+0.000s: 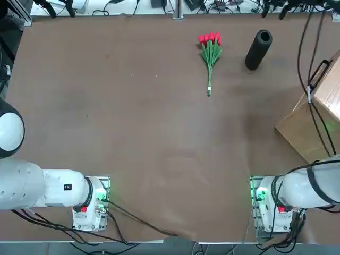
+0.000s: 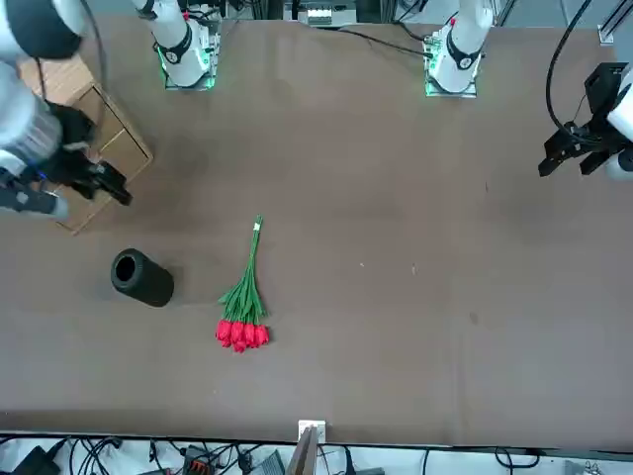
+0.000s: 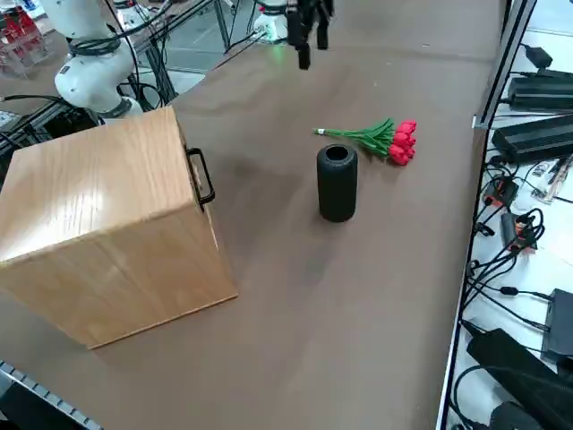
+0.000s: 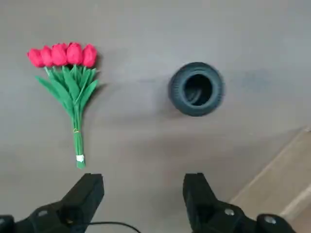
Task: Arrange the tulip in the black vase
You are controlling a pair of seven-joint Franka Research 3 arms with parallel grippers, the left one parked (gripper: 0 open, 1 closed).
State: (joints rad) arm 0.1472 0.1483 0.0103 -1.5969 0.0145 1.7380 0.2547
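It looks like a robotics lab: white robot arms (image 1: 69,187) bolted to a brown surface (image 1: 159,133), cables (image 3: 506,260) beside it.

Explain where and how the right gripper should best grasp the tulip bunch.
I'd have the right gripper, open above the table, come straight down over the tulip bunch and pinch its gathered stems from both sides. It lies flat, and the stems are narrowest there; leaves and blooms spread wider.
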